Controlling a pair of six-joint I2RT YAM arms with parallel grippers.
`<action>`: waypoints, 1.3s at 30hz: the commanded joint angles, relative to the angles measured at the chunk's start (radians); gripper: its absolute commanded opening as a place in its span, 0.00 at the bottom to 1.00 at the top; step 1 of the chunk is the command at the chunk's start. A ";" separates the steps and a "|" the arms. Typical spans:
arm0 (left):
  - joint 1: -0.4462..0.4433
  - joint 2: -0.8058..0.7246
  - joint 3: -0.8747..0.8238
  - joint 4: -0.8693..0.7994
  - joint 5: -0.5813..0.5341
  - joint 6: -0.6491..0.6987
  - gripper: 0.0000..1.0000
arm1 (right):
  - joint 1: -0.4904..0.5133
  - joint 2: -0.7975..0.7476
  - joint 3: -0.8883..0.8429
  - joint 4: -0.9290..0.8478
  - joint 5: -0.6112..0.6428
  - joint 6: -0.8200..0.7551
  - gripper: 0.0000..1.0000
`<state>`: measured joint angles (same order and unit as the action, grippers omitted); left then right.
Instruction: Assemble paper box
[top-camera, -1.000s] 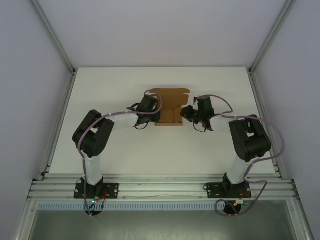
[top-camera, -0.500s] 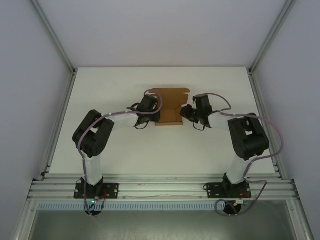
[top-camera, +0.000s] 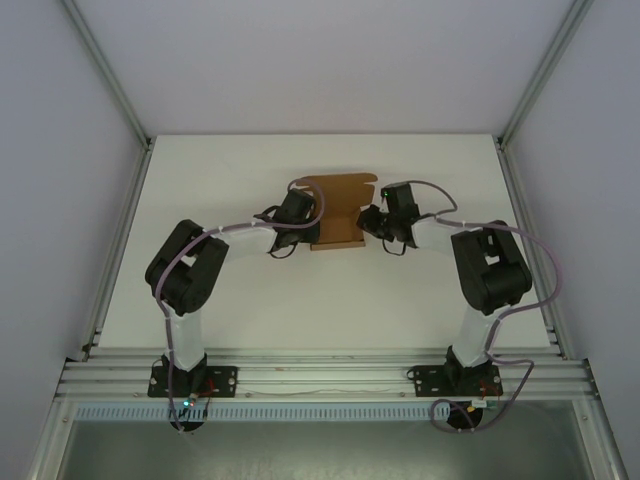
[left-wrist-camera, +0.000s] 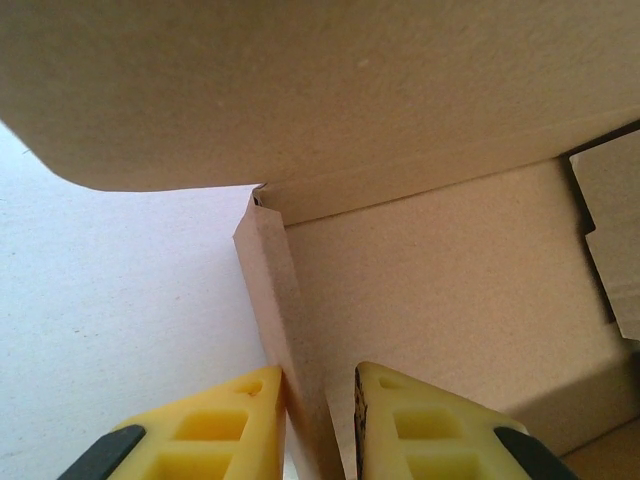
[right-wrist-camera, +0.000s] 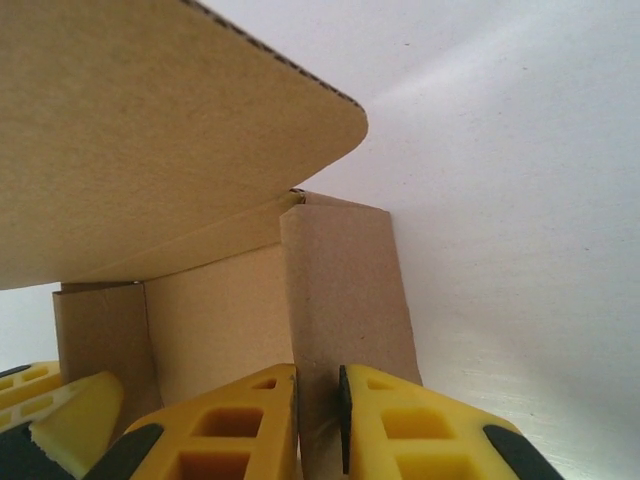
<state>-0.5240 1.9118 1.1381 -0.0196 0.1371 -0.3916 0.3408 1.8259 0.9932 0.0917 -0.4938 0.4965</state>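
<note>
Left gripper (left-wrist-camera: 320, 400) clamps box (left-wrist-camera: 450, 280) wall (upright).

Top external: from above and behind the arm bases, looking down over the whole table (top-camera: 230, 300), far off; left wrist: along the left gripper (left-wrist-camera: 318, 378), hard against the paper box (left-wrist-camera: 450, 300); right wrist: along the right gripper (right-wrist-camera: 318, 375), equally close from the opposite side; shared by all three, that box.

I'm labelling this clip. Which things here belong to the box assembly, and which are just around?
Belongs to the job:
paper box
left gripper, pinching the box's left wall
right gripper, pinching its right wall

Just around:
table
metal frame
</note>
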 joint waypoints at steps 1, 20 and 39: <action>-0.016 0.002 0.016 -0.023 0.009 0.015 0.24 | 0.013 0.077 -0.015 -0.259 0.143 -0.022 0.19; -0.016 -0.029 0.005 -0.017 -0.013 0.019 0.24 | 0.077 0.179 0.138 -0.531 0.335 -0.079 0.17; -0.019 -0.056 0.006 -0.023 -0.028 0.011 0.20 | 0.168 0.289 0.348 -0.869 0.720 -0.072 0.00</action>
<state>-0.5369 1.8927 1.1381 -0.0105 0.1211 -0.3920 0.5079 2.0171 1.3544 -0.4725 0.0177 0.3935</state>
